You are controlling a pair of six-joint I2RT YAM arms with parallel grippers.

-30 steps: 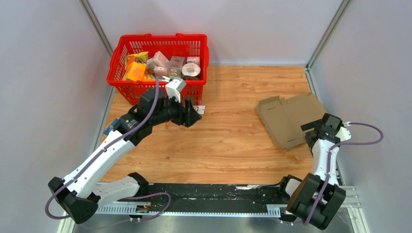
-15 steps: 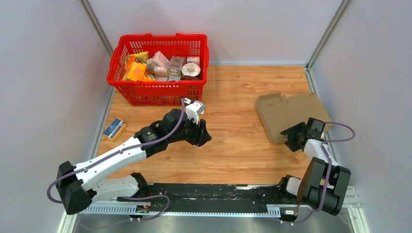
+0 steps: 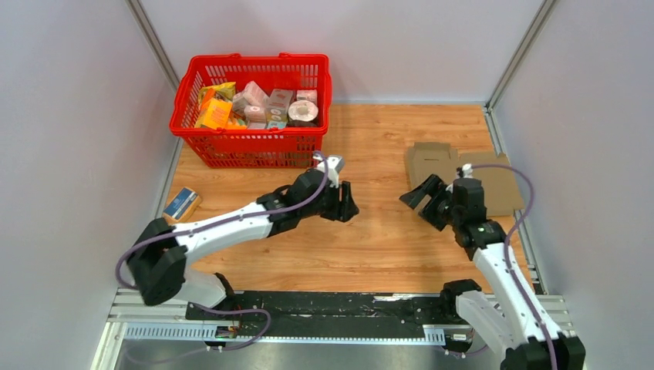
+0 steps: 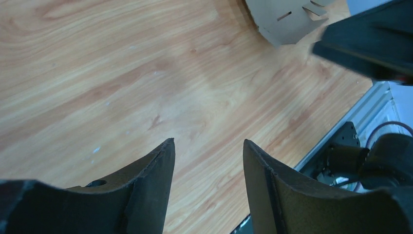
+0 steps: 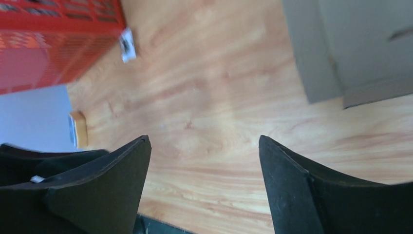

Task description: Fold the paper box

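Observation:
The paper box point(image 3: 500, 185) is a flat brown cardboard sheet with notched tabs, lying on the wooden table at the right. Its corner shows at the top of the left wrist view point(image 4: 287, 19) and in the right wrist view's upper right point(image 5: 360, 44). My right gripper point(image 3: 423, 202) hovers at the sheet's left edge, pointing left, open point(image 5: 203, 139) with only bare wood between its fingers. My left gripper point(image 3: 352, 202) sits mid-table, pointing right towards the sheet, open point(image 4: 208, 142) and empty. The two grippers face each other a short gap apart.
A red basket point(image 3: 251, 146) full of groceries stands at the back left. A small blue-and-tan packet point(image 3: 182, 204) lies by the left wall. A white tag point(image 5: 127, 45) lies near the basket. Grey walls close in both sides; a black rail point(image 3: 332, 304) runs along the near edge.
My left arm swung from the basket front to mid-table. My right arm swung from the right edge to the sheet's left edge. The sheet lies squarer and a little further back.

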